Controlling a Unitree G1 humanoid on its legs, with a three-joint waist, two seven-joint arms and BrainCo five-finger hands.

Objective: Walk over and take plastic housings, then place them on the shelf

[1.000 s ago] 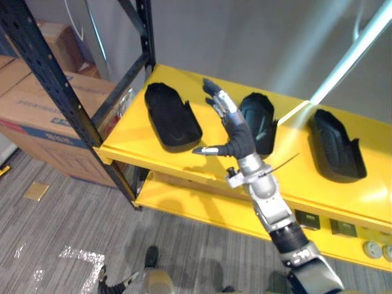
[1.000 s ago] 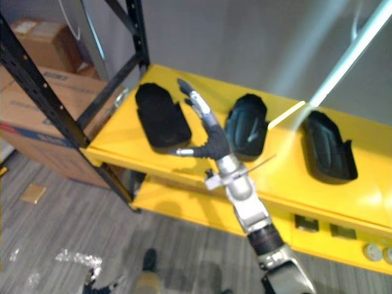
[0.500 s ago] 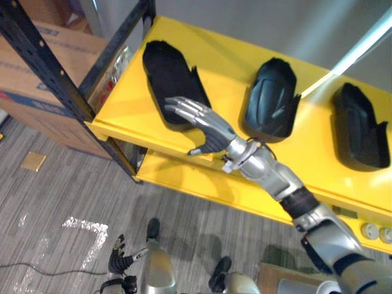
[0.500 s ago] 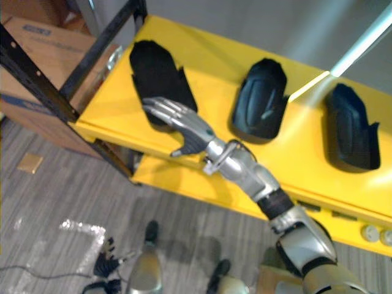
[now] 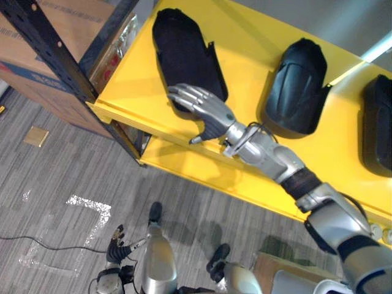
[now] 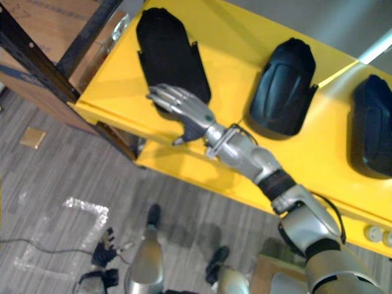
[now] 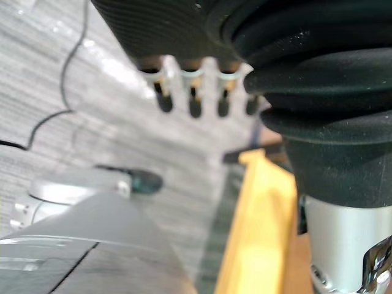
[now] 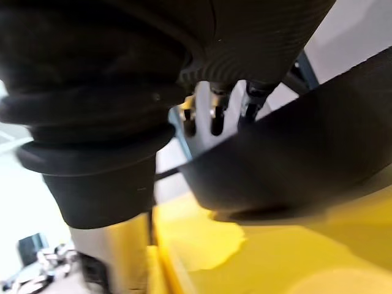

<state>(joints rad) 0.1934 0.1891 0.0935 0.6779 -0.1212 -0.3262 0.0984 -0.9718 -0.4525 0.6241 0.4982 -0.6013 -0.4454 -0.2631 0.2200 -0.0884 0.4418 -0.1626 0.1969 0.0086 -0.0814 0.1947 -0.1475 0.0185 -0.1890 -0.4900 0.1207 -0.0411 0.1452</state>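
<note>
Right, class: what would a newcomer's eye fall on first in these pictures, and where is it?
The bright yellow shelf carries three black covers: left cover, middle cover, right cover. Next, the silver right hand, fingers straight, laid over the left cover's near end. A cardboard box sits behind the black rack post at left.

Shelf (image 5: 245,55): left housing (image 5: 184,49), middle housing (image 5: 300,79), right housing (image 5: 376,122); bare yellow lanes between them, bare strip along near edge. Left end: upright (image 5: 49,54) and box (image 5: 30,86) block.
</note>
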